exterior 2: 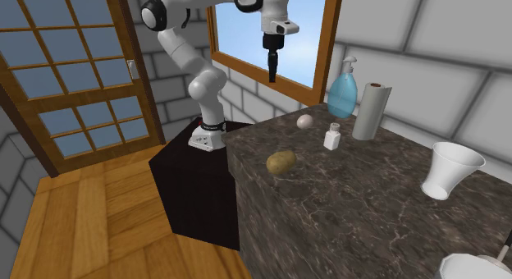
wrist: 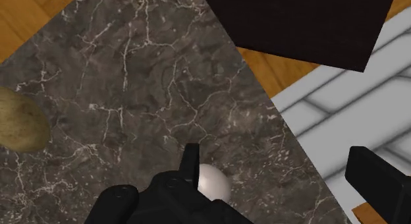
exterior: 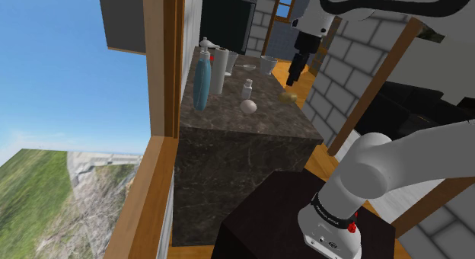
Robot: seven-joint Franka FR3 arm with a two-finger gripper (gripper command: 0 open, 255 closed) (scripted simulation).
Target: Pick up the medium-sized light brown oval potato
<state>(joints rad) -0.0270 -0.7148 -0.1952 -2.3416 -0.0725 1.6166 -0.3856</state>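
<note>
The light brown oval potato [exterior 2: 281,162] lies on the dark marble counter [exterior 2: 369,212] near its floor-side edge; it also appears as a yellowish lump [exterior: 288,97] and as a brown oval [wrist: 16,120] off to one side of the fingers. My black gripper [exterior 2: 272,72] hangs high above the counter's end nearest the stand, well apart from the potato. Seen from the hand, the gripper [wrist: 283,180] is open with nothing between its fingers [wrist: 379,183]. A white egg [wrist: 209,183] sits almost straight below it.
The egg [exterior 2: 305,121], a small white bottle [exterior 2: 332,137], a blue soap dispenser [exterior 2: 342,89] and a paper towel roll [exterior 2: 371,111] stand along the window side. A white cup [exterior 2: 450,171] sits further along. The black stand [exterior 2: 197,187] adjoins the counter.
</note>
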